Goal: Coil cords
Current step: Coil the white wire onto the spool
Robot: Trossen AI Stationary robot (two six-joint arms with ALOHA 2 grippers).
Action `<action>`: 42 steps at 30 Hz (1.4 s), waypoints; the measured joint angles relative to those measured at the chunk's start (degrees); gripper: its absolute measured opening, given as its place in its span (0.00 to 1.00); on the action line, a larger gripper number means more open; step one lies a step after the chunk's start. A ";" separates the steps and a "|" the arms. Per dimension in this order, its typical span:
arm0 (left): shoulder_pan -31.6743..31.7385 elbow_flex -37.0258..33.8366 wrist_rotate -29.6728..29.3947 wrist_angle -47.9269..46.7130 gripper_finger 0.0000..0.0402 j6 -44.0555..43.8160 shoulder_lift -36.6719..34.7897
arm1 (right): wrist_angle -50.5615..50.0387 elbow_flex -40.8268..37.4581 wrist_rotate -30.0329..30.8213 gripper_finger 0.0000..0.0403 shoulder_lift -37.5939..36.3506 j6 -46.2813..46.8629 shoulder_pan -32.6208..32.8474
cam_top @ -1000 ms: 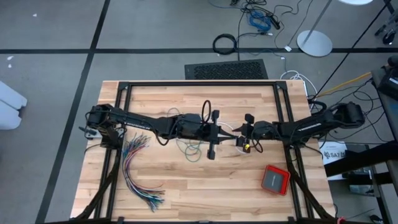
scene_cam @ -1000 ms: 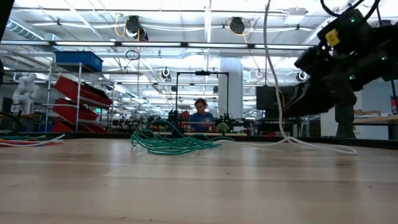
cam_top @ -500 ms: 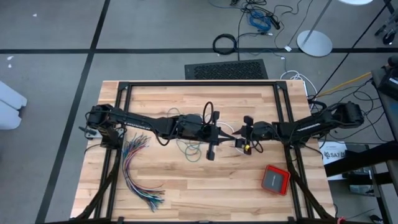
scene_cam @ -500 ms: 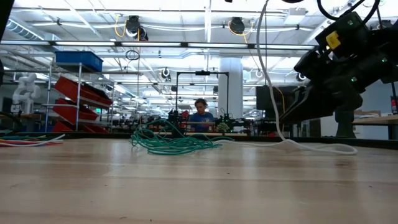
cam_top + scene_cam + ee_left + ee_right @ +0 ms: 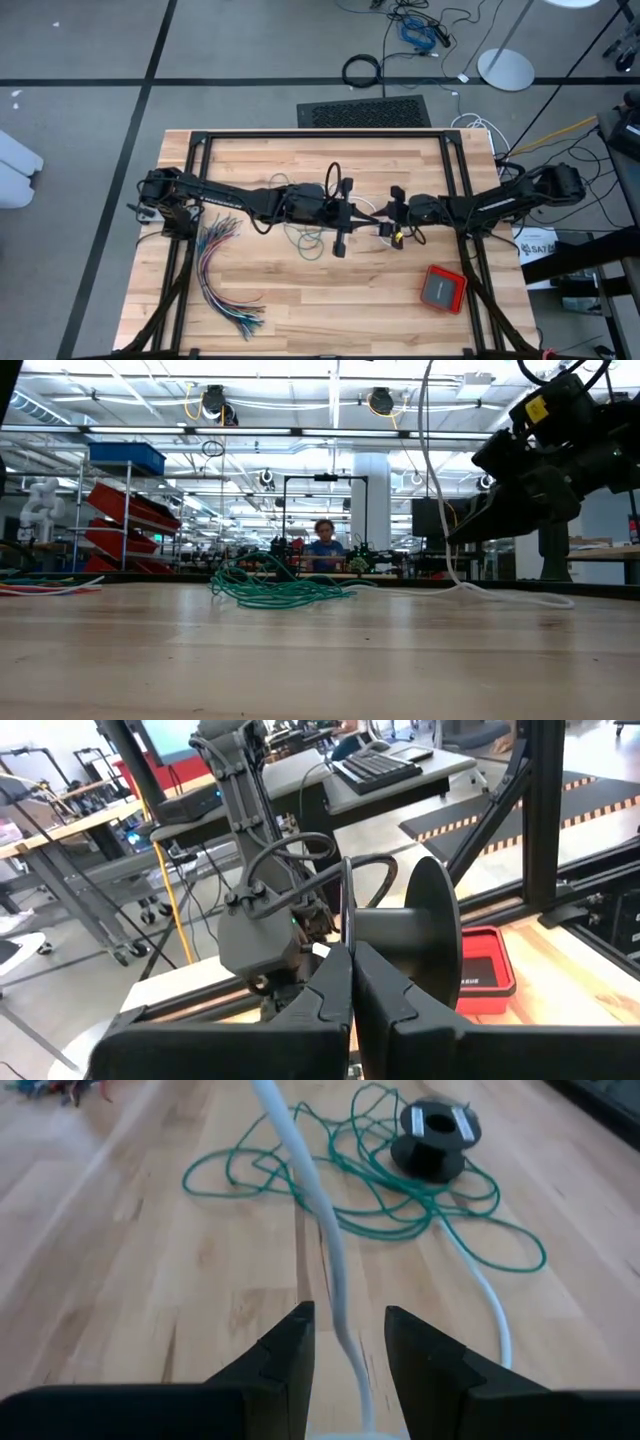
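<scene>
Nearby, many-coloured wires (image 5: pixel 225 275), red box (image 5: pixel 442 288), spool (image 5: pixel 433 1140)

In the low view the white cord (image 5: pixel 432 480) runs out past the top edge, its upper end unseen. The right wrist view cuts it off at top and bottom. In the high view, the arms hide much of the teal-green cord (image 5: pixel 300 238).

It was a robotics lab or workshop hall: behind the wooden table (image 5: pixel 300 650) stood racks with red bins (image 5: pixel 125 510), workbenches where a person (image 5: pixel 323 545) sat, ceiling strip lights (image 5: pixel 300 430) above it, and loose cables (image 5: pixel 415 25) on the floor beyond it.
</scene>
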 joint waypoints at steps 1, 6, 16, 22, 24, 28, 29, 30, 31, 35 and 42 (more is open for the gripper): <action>0.00 0.00 0.33 0.53 0.00 -0.21 0.00 | 0.84 0.00 -0.04 0.28 0.33 0.00 0.00; 0.00 0.00 0.87 1.85 0.00 -0.32 0.00 | 2.66 0.00 0.04 0.22 3.31 -0.76 0.01; -0.28 0.00 0.18 -1.12 0.00 -0.32 0.00 | 2.79 0.00 3.06 0.01 4.99 -2.08 -1.49; -0.17 0.00 -3.08 -8.64 0.00 -0.13 0.00 | -0.21 0.00 7.17 0.00 2.02 -0.63 -1.49; -0.09 0.00 -6.18 -12.64 0.00 -0.11 0.00 | -3.01 0.00 8.69 0.00 0.03 0.24 -1.55; 0.35 -0.02 -14.74 -21.52 0.00 0.14 0.02 | -8.49 0.00 9.38 0.00 -5.44 1.78 -1.77; 0.44 -0.34 -16.05 -22.13 0.00 0.12 0.02 | -9.49 0.00 9.38 0.00 -6.91 2.06 -1.77; 0.50 -0.78 -17.07 -22.34 0.00 0.12 0.02 | -10.46 0.00 9.38 0.00 -8.38 2.40 -1.77; 0.60 -1.24 -17.92 -22.59 0.00 0.20 0.02 | -11.64 0.00 9.38 0.00 -9.87 2.66 -1.77; 0.92 -2.47 -21.37 -23.96 0.00 1.23 0.35 | -15.54 0.00 9.35 0.00 -15.53 2.89 -1.75; 2.87 -5.89 -30.34 -21.63 0.00 1.17 0.85 | -22.76 0.00 6.76 0.00 -22.49 4.37 -0.64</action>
